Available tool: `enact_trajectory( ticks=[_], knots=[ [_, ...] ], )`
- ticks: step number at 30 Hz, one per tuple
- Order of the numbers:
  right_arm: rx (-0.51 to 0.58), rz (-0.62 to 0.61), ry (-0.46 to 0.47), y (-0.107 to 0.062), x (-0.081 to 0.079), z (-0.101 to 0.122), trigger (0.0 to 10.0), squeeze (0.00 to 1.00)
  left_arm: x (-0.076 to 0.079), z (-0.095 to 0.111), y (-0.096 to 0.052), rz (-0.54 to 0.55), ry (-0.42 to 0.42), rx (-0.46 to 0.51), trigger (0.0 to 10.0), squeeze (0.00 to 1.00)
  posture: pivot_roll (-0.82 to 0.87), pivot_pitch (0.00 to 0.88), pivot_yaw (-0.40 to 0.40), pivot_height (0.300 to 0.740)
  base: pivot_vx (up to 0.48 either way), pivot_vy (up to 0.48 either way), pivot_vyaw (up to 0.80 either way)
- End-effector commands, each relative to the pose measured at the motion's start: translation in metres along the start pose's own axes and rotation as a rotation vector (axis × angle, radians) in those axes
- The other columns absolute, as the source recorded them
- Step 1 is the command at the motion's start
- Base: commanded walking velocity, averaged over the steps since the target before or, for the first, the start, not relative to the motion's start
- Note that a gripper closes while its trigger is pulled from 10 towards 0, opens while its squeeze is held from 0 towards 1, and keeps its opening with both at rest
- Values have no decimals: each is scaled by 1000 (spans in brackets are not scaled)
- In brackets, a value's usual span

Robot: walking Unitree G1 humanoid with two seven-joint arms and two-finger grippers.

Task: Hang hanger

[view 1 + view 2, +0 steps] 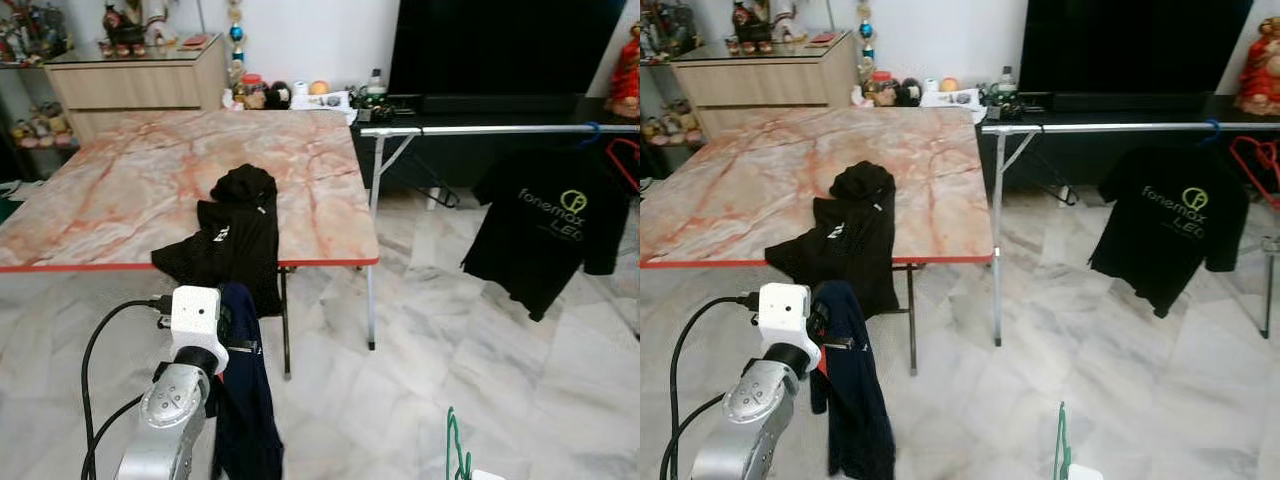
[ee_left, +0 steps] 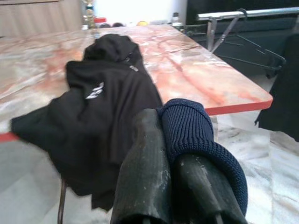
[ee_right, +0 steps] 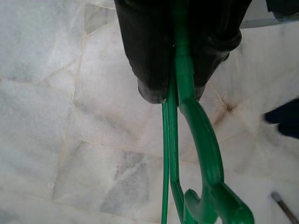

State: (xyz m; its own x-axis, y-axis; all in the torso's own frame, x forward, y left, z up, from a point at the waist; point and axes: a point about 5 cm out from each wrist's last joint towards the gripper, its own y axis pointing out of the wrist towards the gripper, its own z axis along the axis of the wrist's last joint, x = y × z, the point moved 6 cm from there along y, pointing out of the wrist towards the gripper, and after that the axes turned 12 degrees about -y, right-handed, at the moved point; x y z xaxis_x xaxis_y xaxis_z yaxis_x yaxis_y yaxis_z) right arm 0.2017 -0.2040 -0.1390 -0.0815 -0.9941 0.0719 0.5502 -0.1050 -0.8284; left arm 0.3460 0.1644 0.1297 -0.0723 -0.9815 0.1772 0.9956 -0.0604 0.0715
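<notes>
My left gripper [image 2: 170,154] is shut on the ribbed edge of a navy garment [image 1: 243,400], which hangs down from it over the floor in front of the table. My right gripper [image 3: 180,91] is shut on a green plastic hanger [image 3: 198,140]; the hanger's tip [image 1: 458,450] rises at the bottom of the left eye view. A metal clothes rail [image 1: 480,130] runs across the right side, and a black printed T-shirt [image 1: 545,225] hangs from it on a blue hanger. A red hanger [image 1: 625,160] hangs empty at the rail's far end.
A marble-topped folding table [image 1: 120,190] with a red edge stands ahead on the left, and a black jacket [image 1: 230,235] drapes over its front edge. Behind are a wooden cabinet [image 1: 140,80] and a dark TV unit [image 1: 500,60]. Marble floor lies between table and rail.
</notes>
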Motion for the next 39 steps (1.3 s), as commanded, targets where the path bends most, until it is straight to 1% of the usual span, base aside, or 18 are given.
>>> enact_trajectory(
  ticks=[1,16,18,19,20,21,22,23,24,27,28,29,30,31,32,33,37,39],
  knots=[
    [-8,-2,5,0,1,-2,10000,0,7,11,2,-26,1,38,10000,0,57,0,46,740,480,0,0],
    [-26,2,-4,-2,5,-9,10000,0,11,18,1,-39,12,52,10000,0,72,0,36,740,480,0,0],
    [-28,0,-5,-2,9,-10,10000,0,12,35,6,-51,13,97,10000,0,75,0,35,740,480,0,0],
    [-27,-2,-5,-2,12,-10,10000,0,18,54,13,-85,33,145,10000,0,89,0,23,740,480,0,0],
    [-27,-2,-5,-2,12,-10,10000,0,18,54,13,-85,33,145,10000,0,89,0,23,740,480,0,0],
    [-27,-5,-7,-2,15,-9,10000,0,26,86,24,-130,57,222,10000,0,91,0,19,740,480,0,0],
    [-27,-5,-7,-2,15,-9,10000,0,26,86,24,-130,57,222,10000,0,91,0,19,740,480,0,0],
    [-26,-6,-9,-2,18,-8,10000,0,38,127,37,-190,87,319,10000,0,98,0,18,740,480,0,0],
    [-26,-6,-9,-2,18,-8,10000,0,38,127,37,-190,87,319,10000,0,98,0,18,740,480,0,0],
    [-28,-7,-14,-2,20,-8,10000,0,59,181,52,-275,140,446,10000,0,101,0,22,740,480,0,0],
    [-30,-5,-23,-2,20,-8,10000,0,70,205,56,-311,147,500,10000,0,100,0,23,740,480,0,0],
    [-30,-5,-23,-2,20,-8,10000,0,70,205,56,-311,147,500,10000,0,100,0,23,740,480,0,0],
    [-29,-3,-24,-2,20,-7,10000,0,75,214,58,-323,148,521,10000,0,97,0,25,740,480,0,0],
    [-32,-5,-19,-2,18,-9,10000,0,82,226,65,-326,177,536,10000,0,100,0,26,740,480,0,0],
    [-35,-4,-17,-2,17,-10,10000,0,83,227,68,-321,183,534,10000,0,100,0,26,740,480,0,0],
    [-38,-1,-17,-2,14,-11,10000,0,83,226,74,-314,192,521,10000,0,99,0,26,740,480,0,0],
    [-43,1,-19,-2,10,-13,10000,0,81,218,81,-297,207,481,10000,0,98,0,27,740,418,0,0],
    [-45,4,-16,-2,7,-14,10000,0,82,199,85,-320,181,400,10000,0,97,0,28,740,259,0,0]
  ],
)
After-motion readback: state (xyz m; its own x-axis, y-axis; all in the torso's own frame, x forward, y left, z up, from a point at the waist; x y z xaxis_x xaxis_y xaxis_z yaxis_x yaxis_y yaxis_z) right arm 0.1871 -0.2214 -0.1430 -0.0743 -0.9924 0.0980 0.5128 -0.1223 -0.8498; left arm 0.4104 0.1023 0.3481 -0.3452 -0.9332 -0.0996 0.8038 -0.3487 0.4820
